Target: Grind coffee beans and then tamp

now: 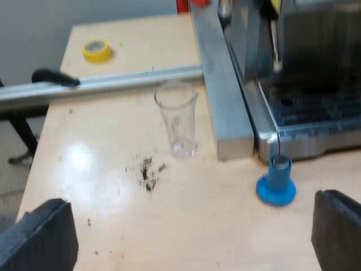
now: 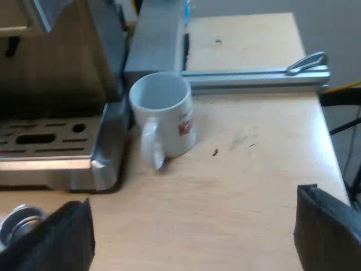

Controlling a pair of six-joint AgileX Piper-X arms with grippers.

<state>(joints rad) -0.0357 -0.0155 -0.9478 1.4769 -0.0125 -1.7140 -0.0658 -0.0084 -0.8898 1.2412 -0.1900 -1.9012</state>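
Left gripper (image 1: 189,228) has its fingers spread wide, holding nothing, above the table (image 1: 113,226). Beyond it the blue tamper (image 1: 276,182) stands upright by the machine (image 1: 304,101) front corner, and the glass (image 1: 179,121) is upright near spilled grounds (image 1: 148,172). Right gripper (image 2: 192,226) is spread wide too, empty; the mug (image 2: 166,113) stands just beside the drip tray (image 2: 51,147)
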